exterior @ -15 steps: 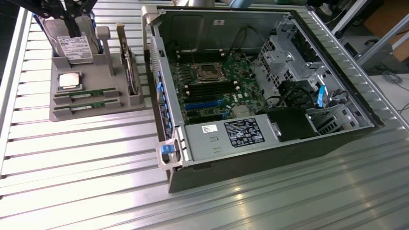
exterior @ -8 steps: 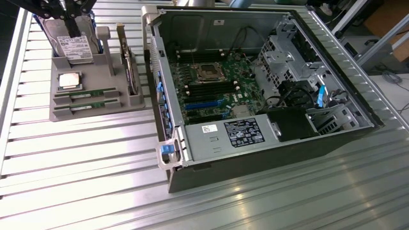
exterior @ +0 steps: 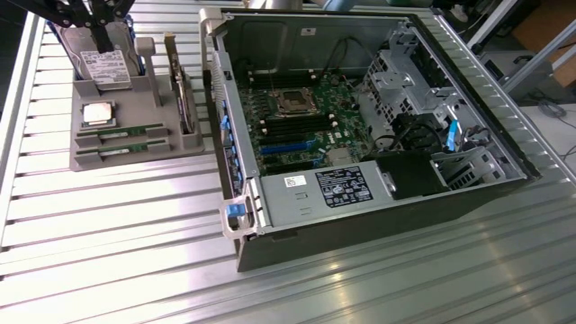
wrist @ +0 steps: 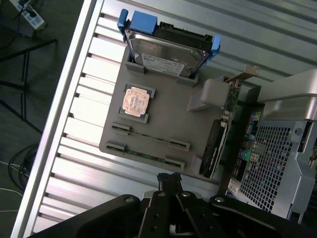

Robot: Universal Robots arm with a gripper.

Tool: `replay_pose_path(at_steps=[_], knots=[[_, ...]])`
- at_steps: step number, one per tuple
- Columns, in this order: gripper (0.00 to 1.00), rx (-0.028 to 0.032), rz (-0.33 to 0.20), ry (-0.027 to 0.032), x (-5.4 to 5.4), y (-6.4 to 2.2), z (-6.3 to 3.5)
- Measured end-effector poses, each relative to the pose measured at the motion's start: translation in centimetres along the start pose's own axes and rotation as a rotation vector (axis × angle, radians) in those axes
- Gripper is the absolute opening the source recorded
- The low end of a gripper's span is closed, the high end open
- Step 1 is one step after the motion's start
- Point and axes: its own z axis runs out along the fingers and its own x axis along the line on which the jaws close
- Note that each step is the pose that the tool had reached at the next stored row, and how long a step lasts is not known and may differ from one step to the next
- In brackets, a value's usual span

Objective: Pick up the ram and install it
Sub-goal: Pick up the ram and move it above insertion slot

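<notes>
A ribbed aluminium bench carries an open computer case toward the exterior view's right and a grey holder tray at its far left. Beyond the bench edge lies dark floor with cables and a power strip. The ram, two green sticks, sits in the tray's near slots, just nearer than the processor. The gripper hangs above the tray, fingers together, holding nothing.
</notes>
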Motion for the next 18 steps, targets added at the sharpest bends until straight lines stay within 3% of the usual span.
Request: replay_pose_path(at_steps=[18], knots=[[0.11,-0.002,-0.084,0.0036,0.0,0.0,0.0]])
